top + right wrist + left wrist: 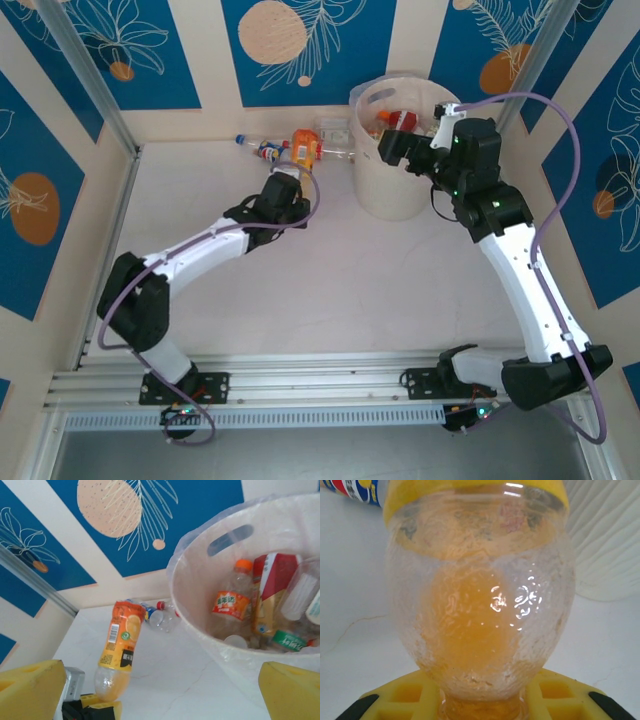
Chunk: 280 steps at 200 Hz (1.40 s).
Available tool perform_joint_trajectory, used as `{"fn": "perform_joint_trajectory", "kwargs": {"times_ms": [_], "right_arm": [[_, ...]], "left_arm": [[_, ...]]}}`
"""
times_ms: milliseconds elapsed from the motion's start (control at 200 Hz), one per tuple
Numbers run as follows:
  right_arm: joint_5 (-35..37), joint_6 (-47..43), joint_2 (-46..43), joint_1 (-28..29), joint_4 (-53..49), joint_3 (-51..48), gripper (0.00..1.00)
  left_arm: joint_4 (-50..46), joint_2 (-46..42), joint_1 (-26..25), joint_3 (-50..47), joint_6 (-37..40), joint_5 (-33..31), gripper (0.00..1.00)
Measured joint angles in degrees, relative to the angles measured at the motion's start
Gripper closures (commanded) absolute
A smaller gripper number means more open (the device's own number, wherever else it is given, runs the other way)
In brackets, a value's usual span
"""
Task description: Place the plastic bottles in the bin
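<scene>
My left gripper (288,182) is shut on the neck of an orange-labelled plastic bottle (305,148), which is tilted up off the table just left of the bin (378,190). Up close, its yellow fingers (400,695) clamp that bottle (480,605) at the neck. My right gripper (398,143) hangs open over the bin's rim, its pads (30,690) spread wide with nothing between them. Inside the bin (197,585) lie several bottles, among them an orange-capped one (232,600) and a red-labelled one (274,585). From the right wrist, the held bottle (120,640) rises from the left gripper (100,702).
Two more bottles lie on the table by the back wall: a blue-and-red-labelled one (262,149) and a clear one (337,140) beside the bin. Both also show behind the held bottle (161,616). A metal frame post (95,90) runs along the left.
</scene>
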Motion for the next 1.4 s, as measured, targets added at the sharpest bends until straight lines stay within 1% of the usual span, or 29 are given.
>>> {"fn": "perform_joint_trajectory", "kwargs": {"times_ms": [255,530,775,1025,1120,1220,1280,1400], "right_arm": [[-9.7,5.6,4.0,0.8,3.4,-0.6,0.01],[-17.5,7.3,12.4,3.9,4.4,2.3,0.01],[-21.1,8.3,19.1,4.5,4.8,9.7,0.01],[-22.4,9.5,24.0,4.5,4.8,14.1,0.0],[-22.4,9.7,25.4,4.5,4.7,15.3,0.06],[-22.4,9.6,26.7,4.5,4.3,16.6,0.17],[-22.4,9.8,27.2,4.5,4.0,17.1,0.24],[-22.4,9.6,27.3,4.5,3.6,17.2,0.32]], "left_arm": [[4.6,-7.2,-0.1,-1.8,-0.2,3.5,0.88],[9.4,-8.9,-0.5,-2.7,-0.2,11.5,0.88],[12.7,-8.9,-1.6,-2.7,0.1,17.7,0.88],[13.9,-8.9,-2.3,-2.7,0.5,21.3,0.88],[14.0,-8.9,-2.3,-2.7,0.8,22.1,0.87],[14.0,-8.9,-2.4,-2.7,1.2,22.8,0.86],[14.0,-8.9,-2.4,-2.7,1.5,22.9,0.83],[14.1,-8.9,-2.4,-2.7,1.6,23.0,0.76]]}}
